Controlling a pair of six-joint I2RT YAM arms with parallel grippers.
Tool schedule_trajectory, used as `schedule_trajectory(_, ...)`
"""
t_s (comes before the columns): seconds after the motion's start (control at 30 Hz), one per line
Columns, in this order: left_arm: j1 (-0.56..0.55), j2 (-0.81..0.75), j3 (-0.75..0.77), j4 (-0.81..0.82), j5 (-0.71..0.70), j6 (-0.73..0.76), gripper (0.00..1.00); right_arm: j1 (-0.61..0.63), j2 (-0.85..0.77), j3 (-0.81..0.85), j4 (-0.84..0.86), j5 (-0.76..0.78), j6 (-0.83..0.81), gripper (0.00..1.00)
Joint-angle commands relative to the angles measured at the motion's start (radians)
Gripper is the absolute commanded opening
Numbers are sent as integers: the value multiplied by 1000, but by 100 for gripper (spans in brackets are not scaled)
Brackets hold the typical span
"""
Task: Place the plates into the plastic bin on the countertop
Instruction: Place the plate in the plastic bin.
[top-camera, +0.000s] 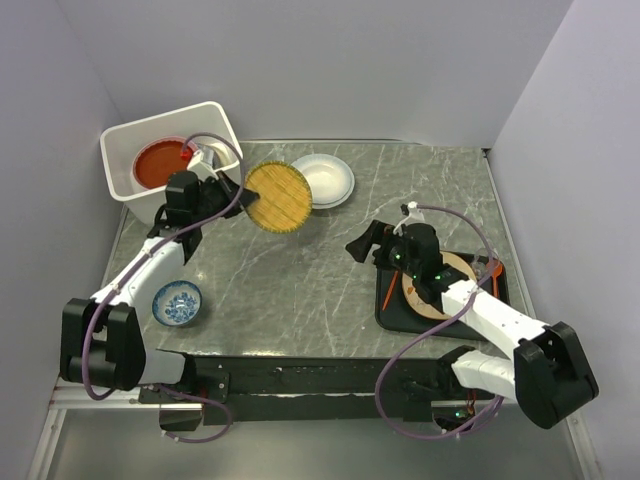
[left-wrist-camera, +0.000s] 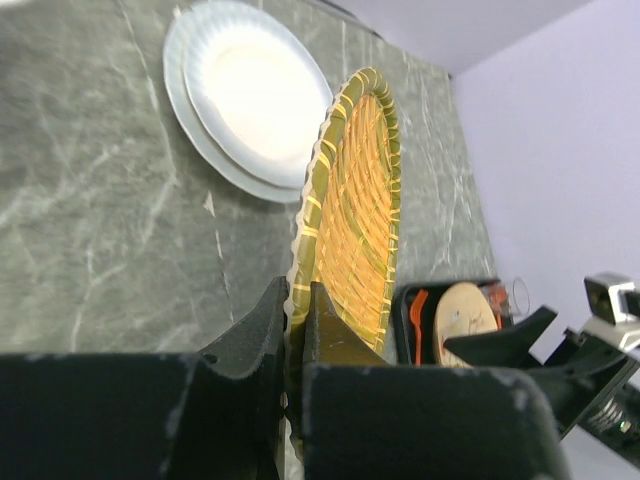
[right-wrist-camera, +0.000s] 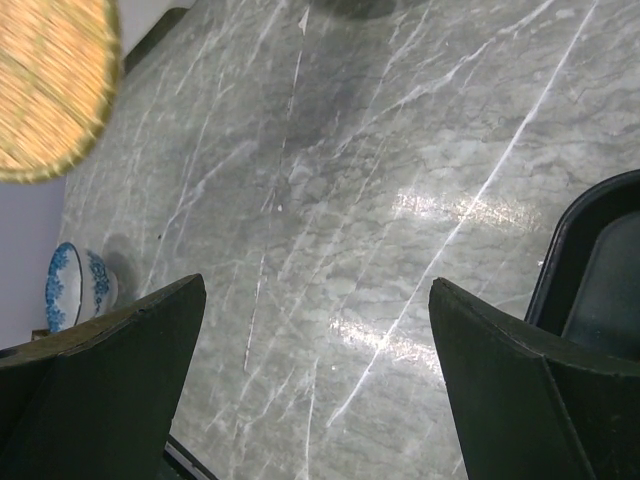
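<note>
Marbled countertop (top-camera: 300, 280) carries four items: white plastic bin (top-camera: 160, 116) at far-left corner, stack of two white plates (top-camera: 325, 180) far centre, blue-and-white bowl (top-camera: 177, 303) near left, black tray (top-camera: 392, 318) near right. All sit well apart from each other.

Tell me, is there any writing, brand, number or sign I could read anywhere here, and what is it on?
None: no view shows a readable word, number, label or sign.
Blue-and-white bowl: painted pattern only, no letters.
Cream plate: faint dark marks, too small to tell if any are writing.
Woven plate: plain weave, no label showing.
</note>
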Motion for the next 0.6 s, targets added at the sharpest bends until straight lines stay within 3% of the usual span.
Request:
schedule_trajectory(0.0, 31, -38, 78, -7, -15, -8, 1, 5, 4, 28, 45, 30, -5, 100)
schedule_trajectory(0.57, 100, 23, 159, 28, -4, -89, 1, 8, -136, -35, -61, 109, -22, 100)
